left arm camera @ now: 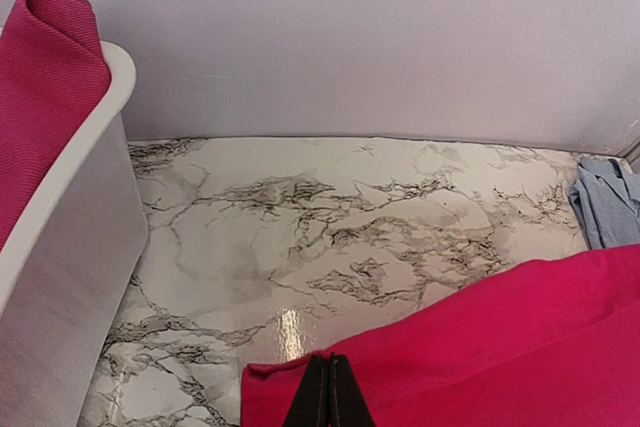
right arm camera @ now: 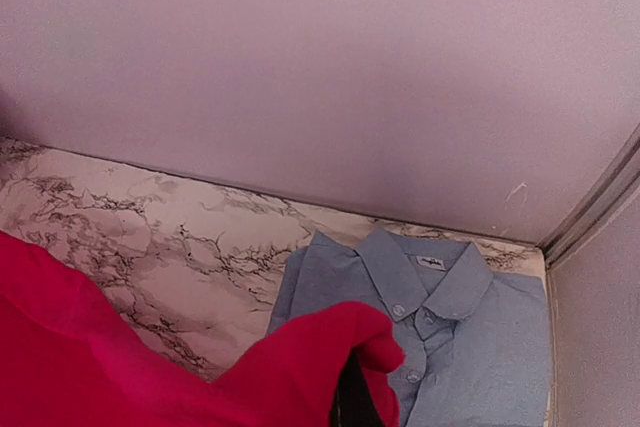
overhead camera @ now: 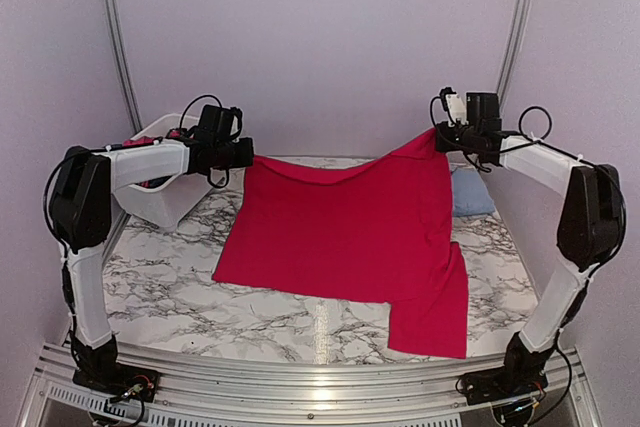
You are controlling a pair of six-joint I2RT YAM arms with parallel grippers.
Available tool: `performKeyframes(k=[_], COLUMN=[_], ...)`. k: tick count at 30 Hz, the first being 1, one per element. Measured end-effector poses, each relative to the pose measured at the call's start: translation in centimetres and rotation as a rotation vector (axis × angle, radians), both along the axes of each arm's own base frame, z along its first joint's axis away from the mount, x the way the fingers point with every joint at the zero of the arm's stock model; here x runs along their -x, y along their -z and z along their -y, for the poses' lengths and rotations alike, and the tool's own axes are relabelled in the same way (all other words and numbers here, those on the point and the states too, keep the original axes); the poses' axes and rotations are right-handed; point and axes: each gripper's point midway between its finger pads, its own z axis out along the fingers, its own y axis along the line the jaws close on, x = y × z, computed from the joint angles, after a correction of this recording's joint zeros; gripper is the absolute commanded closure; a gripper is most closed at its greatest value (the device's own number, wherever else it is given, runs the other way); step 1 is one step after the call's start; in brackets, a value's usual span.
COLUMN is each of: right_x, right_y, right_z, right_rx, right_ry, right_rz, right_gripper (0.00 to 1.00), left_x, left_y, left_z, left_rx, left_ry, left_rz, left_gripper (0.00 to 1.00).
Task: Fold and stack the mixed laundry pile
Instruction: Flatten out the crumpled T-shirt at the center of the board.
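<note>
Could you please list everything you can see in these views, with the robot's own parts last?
red garment: one, bright red, far edge held up, rest on the table
light blue shirt: one, light blue, folded, table's far right corner
pink cloth: one, pink-red, over the basket's rim
basket: one, white, far left
table: one, white marble pattern
left arm: one, white and black, jaws shut on the red garment's left corner
right arm: one, white and black, jaws shut on the red garment's right corner
</note>
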Motion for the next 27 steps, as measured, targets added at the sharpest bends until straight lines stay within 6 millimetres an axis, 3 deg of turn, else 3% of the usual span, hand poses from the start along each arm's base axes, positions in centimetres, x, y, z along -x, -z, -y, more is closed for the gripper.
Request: performKeyframes(k=[6,10,16,20,23,25,27], right_x=[-0.2,2.8,6.6,7.2,7.8,8.7,10.1], right_y=[0.2,2.5,4.8,5.5,4.1,1.7,-2.3], right_z=[-0.5,-0.2,-0.2,-0.3,-0.3,-0.2,-0.1], right_rx=[-0.031,-0.059,-0.095,-0.113,-0.13,-0.145,-0.166], right_ry=[-0.028,-0.028,-0.04,-0.043,-0.04,-0.043,-0.05], right_rz=[0.002,-0.052,-0.113,-0.139,-0.12,-0.076,0.001], right_gripper=[1.0,1.0,1.0,1.0,1.0,1.0,1.0], left_x=[-1.9,-1.8,-0.1,1.3,2.5,3.5,4.5], left_y=[0.4,1.1,5.3,7.1,5.8,2.4,-2.4], left_z=[-0.4,-0.7,-1.5,-1.8,-2.3,-2.6,-2.6], left_rx=[0.029,0.036,0.002,-0.014,-0.009,0.012,0.044], left_ry=[0.008,0.015,0.015,0.022,0.023,0.026,0.037], left_rz=[0.005,-0.005,-0.097,-0.147,-0.138,-0.087,-0.004], left_gripper=[1.0,1.0,1.0,1.0,1.0,1.0,1.0])
